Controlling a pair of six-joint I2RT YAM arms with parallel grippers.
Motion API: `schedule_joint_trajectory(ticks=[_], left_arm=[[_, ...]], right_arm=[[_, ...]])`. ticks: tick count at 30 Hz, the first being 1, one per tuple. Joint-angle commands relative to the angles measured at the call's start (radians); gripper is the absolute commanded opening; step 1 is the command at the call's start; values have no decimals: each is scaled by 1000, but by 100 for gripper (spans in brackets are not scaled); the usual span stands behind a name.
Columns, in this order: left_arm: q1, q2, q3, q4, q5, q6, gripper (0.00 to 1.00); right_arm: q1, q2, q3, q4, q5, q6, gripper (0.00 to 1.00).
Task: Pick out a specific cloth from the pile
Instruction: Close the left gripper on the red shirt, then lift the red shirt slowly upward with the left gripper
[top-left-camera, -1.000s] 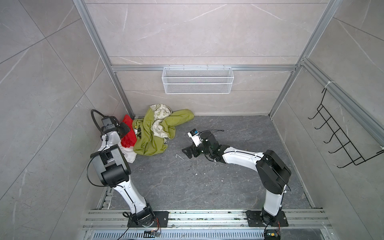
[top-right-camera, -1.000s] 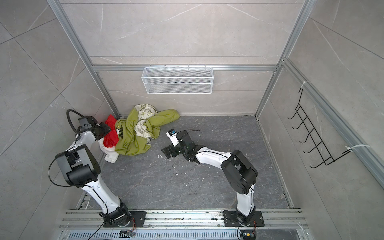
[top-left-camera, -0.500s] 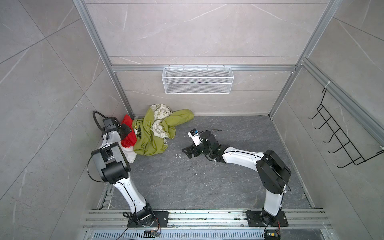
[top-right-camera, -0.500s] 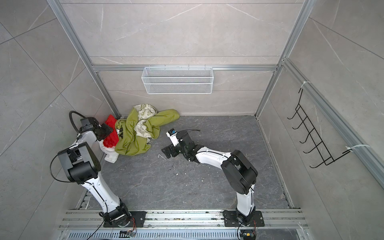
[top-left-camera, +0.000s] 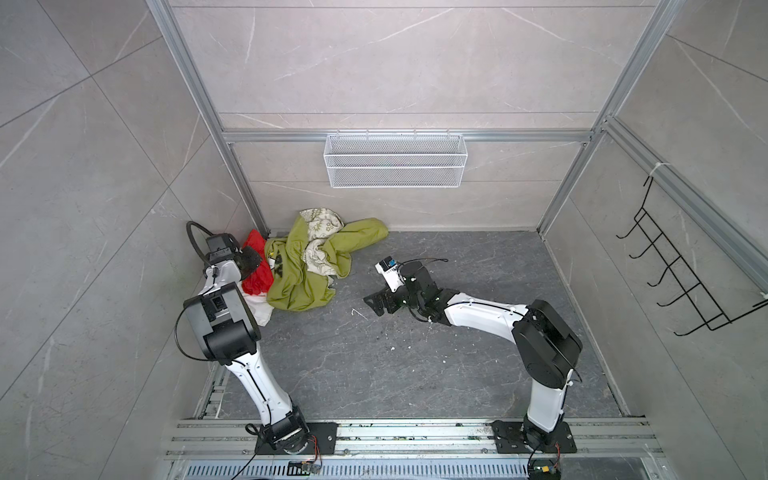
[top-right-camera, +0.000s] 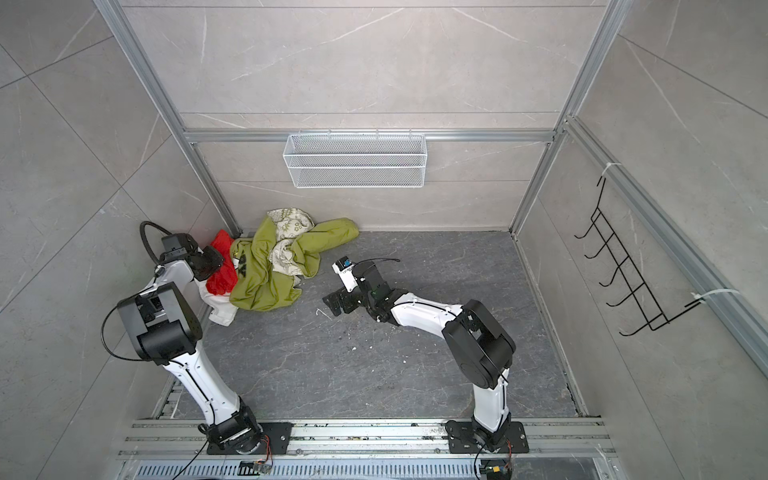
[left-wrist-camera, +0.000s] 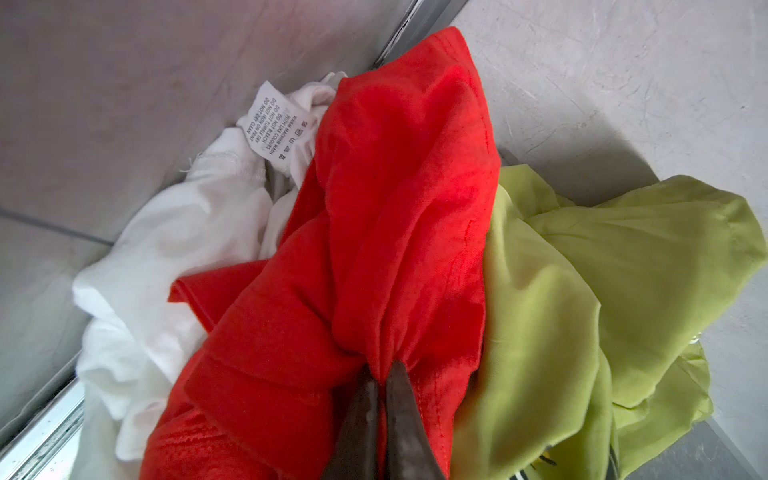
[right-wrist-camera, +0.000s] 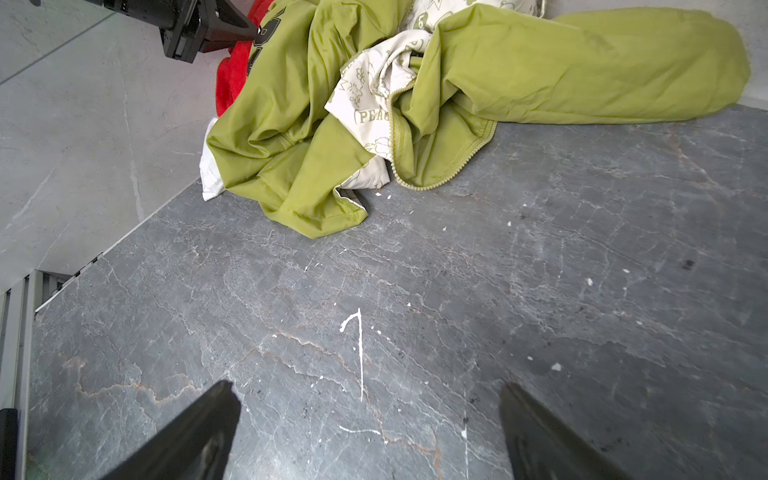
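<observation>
The bright red cloth (left-wrist-camera: 399, 216) lies at the left edge of the pile (top-left-camera: 307, 266) in the back left corner, wedged between a white cloth (left-wrist-camera: 174, 241) and the olive-green garment (left-wrist-camera: 582, 291). My left gripper (left-wrist-camera: 384, 368) is shut on a bunched fold of the red cloth, which is pinched between the two dark fingertips. In both top views the red cloth (top-left-camera: 255, 276) (top-right-camera: 222, 274) shows beside the left gripper (top-left-camera: 253, 259) (top-right-camera: 214, 257). My right gripper (right-wrist-camera: 365, 399) hangs open over bare grey floor, apart from the pile; it also shows in both top views (top-left-camera: 376, 301) (top-right-camera: 334, 301).
A cream cloth with green leaf print (top-left-camera: 322, 239) lies tangled in the green garment. A white wire basket (top-left-camera: 395, 160) hangs on the back wall and a black hook rack (top-left-camera: 681, 282) on the right wall. The left wall stands close behind the pile.
The left gripper has closed its jaws on the red cloth; a second ago they stood partly open at it. The right arm has not moved.
</observation>
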Motion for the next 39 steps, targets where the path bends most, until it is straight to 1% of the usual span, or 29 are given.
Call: schedule_joint_trajectory(ticks=[1,19,31,39], left_arm=[[3,-36,35,-4,25,-16,0],[0,-164,21,3,27,-48,0],[-9,-220,45,-17,16,-50,0],[-8,-246,92,-49,12,-53,0]], right_arm=[[11,-16,18,-5,9,6,99],[20,-41,5,4,21,4,99],[29,-64,13,-12,27,-4,99],[35,-69,18,-13,29,-8,99]])
